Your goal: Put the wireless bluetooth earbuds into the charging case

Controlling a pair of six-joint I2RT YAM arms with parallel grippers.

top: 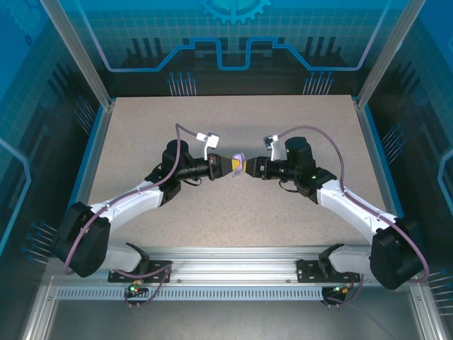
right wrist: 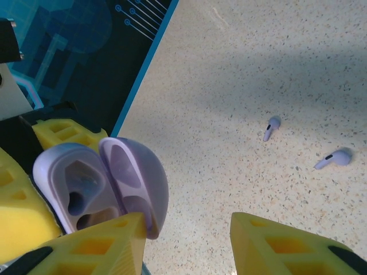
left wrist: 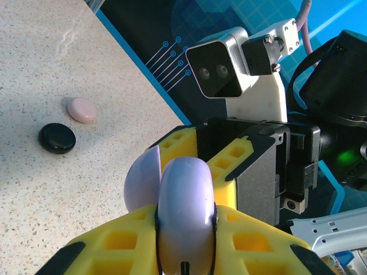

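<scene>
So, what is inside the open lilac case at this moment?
The lilac case shows two moulded wells, both apparently empty. Its lower edge is covered by a yellow finger of the right gripper. Two lilac earbuds lie on the table.

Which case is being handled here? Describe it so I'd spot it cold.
At the middle of the table, the left gripper clamps the lilac case. Its lid is open, its wells empty, unlike the shut black case and pink case lying loose.

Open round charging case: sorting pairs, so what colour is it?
Lilac round case, clearest in right wrist view.
</scene>
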